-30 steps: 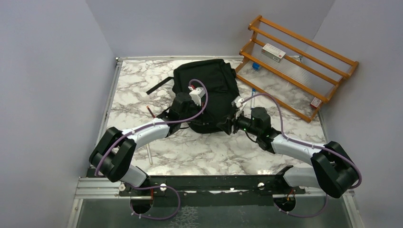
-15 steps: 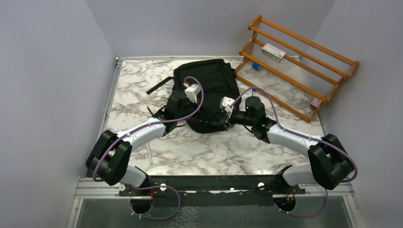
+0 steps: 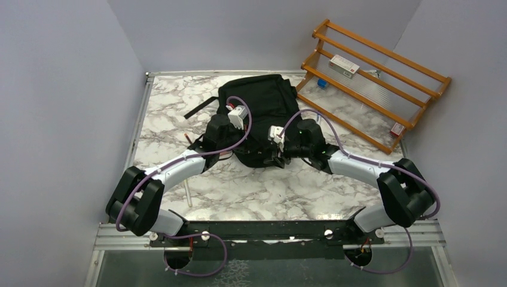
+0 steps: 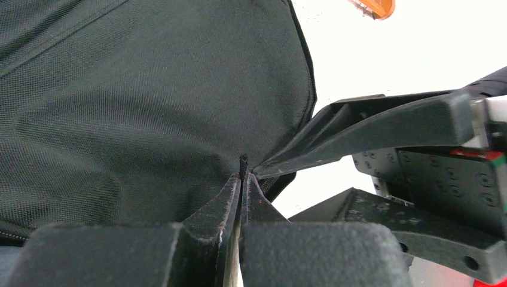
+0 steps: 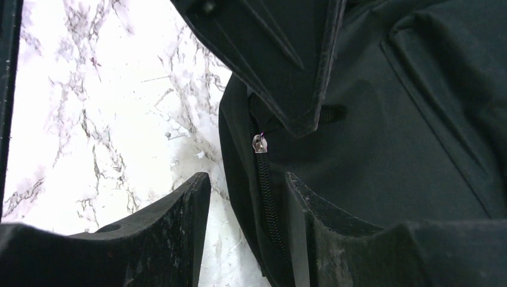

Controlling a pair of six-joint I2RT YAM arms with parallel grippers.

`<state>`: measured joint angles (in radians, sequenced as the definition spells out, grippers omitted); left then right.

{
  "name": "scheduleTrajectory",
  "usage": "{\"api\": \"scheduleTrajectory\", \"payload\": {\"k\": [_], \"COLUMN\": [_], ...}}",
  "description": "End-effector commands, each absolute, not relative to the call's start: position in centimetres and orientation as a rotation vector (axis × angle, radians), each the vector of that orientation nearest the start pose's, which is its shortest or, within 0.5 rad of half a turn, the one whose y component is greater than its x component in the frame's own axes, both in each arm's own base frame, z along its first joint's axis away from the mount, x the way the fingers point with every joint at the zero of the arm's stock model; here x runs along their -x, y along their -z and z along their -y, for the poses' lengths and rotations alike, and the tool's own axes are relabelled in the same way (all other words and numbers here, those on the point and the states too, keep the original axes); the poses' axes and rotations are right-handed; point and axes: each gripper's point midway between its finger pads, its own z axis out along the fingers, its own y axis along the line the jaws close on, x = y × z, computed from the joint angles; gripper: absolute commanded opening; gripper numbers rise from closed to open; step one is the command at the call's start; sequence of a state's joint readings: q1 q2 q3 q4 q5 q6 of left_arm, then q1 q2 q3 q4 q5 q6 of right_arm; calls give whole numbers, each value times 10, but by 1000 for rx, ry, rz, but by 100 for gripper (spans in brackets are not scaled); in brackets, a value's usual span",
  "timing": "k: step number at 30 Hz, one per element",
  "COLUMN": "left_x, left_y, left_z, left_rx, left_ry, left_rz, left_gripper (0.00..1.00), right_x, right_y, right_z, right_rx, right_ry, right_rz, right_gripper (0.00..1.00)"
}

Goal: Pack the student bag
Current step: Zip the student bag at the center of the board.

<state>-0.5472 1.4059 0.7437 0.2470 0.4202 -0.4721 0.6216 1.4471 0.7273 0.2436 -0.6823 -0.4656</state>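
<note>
The student bag (image 3: 263,104) is a black fabric backpack lying flat at the back middle of the marble table. My left gripper (image 4: 242,179) is shut on the zipper's pull tab at the bag's near edge, with the bag (image 4: 149,101) filling that view. In the top view the left gripper (image 3: 251,149) meets my right gripper (image 3: 276,155) at that near edge. In the right wrist view my right gripper (image 5: 248,191) is open, its jaws either side of the bag's zipper line (image 5: 266,197). A small silver zipper slider (image 5: 259,143) sits just beyond them, under the left gripper's fingers (image 5: 287,66).
A wooden slatted rack (image 3: 382,89) leans at the back right, holding a white box (image 3: 344,64) and a small blue item (image 3: 321,84). A bag strap (image 3: 200,107) trails left. A red-tipped pencil (image 3: 190,140) and a white stick (image 3: 187,194) lie by the left arm.
My right arm has moved slightly left, its gripper still at the bag's near edge. My left arm shifted slightly left, still pinching the zipper's pull tab.
</note>
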Motion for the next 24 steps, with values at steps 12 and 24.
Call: {"api": "scheduleTrajectory", "payload": {"k": [12,24], "left_x": [-307,-349], "left_y": [-167,-183], "left_z": [251,200], "left_rx": [-274,-204], "left_ry": [1026,792], "left_rz": [-2003,-1980], "left_gripper": [0,0], "right_x": [-272,-269], "right_y": [-126,-121], "right_z": [-308,-291], "right_rx": [1327,1310], "right_ry": [-767,-695], "right_rz": [-1525,-1603], "right_gripper": [1,1]}}
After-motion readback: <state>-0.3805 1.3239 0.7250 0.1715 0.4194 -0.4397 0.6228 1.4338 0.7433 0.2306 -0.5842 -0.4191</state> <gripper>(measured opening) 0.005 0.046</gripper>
